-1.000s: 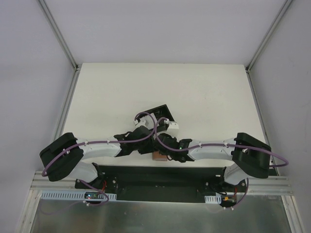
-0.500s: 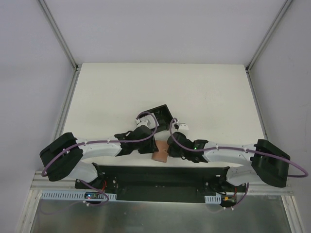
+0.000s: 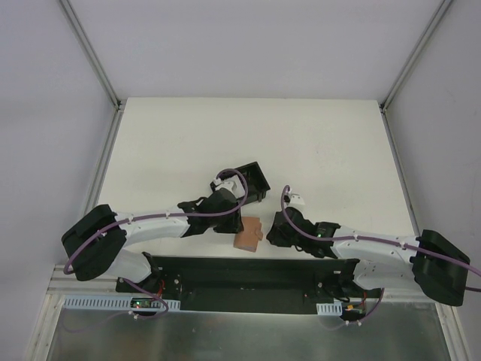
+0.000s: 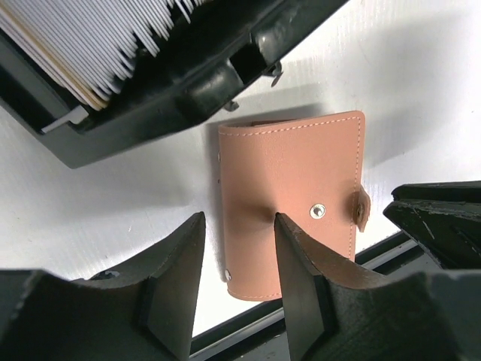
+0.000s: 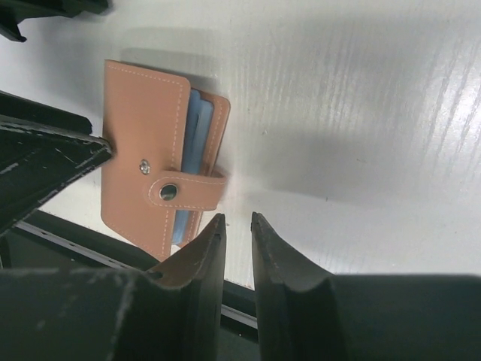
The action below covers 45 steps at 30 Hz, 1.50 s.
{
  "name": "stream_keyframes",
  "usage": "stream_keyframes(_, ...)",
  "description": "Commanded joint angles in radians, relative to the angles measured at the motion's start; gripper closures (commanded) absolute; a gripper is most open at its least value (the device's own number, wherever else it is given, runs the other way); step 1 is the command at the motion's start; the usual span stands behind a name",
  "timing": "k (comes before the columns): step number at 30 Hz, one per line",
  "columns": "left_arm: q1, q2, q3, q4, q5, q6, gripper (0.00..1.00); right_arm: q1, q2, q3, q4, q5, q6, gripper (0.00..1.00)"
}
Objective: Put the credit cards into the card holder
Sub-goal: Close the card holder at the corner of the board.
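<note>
right wrist — credit cards [image 5: 198, 126] mostly hidden inside the card holder [image 5: 137, 135]

I see a white table [image 3: 316, 143] with a faintly ribbed surface. Two items lie directly on it. A tan card holder [image 3: 246, 235] lies folded flat at the near edge. A black box [image 3: 252, 179] of white pieces sits near it, farther in.

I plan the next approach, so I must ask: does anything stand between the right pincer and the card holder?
Nothing visible does. The right pincer is close beside the card holder, with only bare table between them. The left pincer is at its opposite side, outside that gap.
</note>
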Motion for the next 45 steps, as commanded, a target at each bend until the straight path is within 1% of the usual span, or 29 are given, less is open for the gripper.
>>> stream_keyframes(1,0.011,-0.027,0.038,-0.027,-0.021,0.069,0.58,-0.011,-0.025,-0.014,0.038,-0.021,0.034,0.78)
stream_keyframes(7,0.02,0.04,0.046,-0.006,0.072,0.108,0.62,-0.012,-0.034,-0.021,0.07,-0.041,0.04,0.79)
stream_keyframes(13,0.02,0.071,0.008,0.042,0.112,0.096,0.62,-0.015,-0.015,-0.015,0.104,-0.067,0.049,0.8)
stream_keyframes(23,0.022,0.073,-0.032,0.043,0.089,0.076,0.63,-0.028,0.059,0.006,0.17,-0.128,0.032,0.82)
stream_keyframes(28,0.022,0.067,-0.051,0.051,0.094,0.056,0.63,-0.04,0.025,-0.006,0.174,-0.105,0.035,0.82)
stream_keyframes(33,0.022,0.057,-0.066,0.063,0.091,0.028,0.63,-0.068,0.01,-0.026,0.203,-0.117,0.037,0.81)
stream_keyframes(37,0.02,0.062,-0.067,0.071,0.097,0.014,0.64,-0.089,0.034,-0.021,0.228,-0.154,0.026,0.8)
stream_keyframes(45,0.019,0.071,-0.069,0.079,0.105,0.002,0.65,-0.092,0.128,0.009,0.268,-0.205,0.012,0.81)
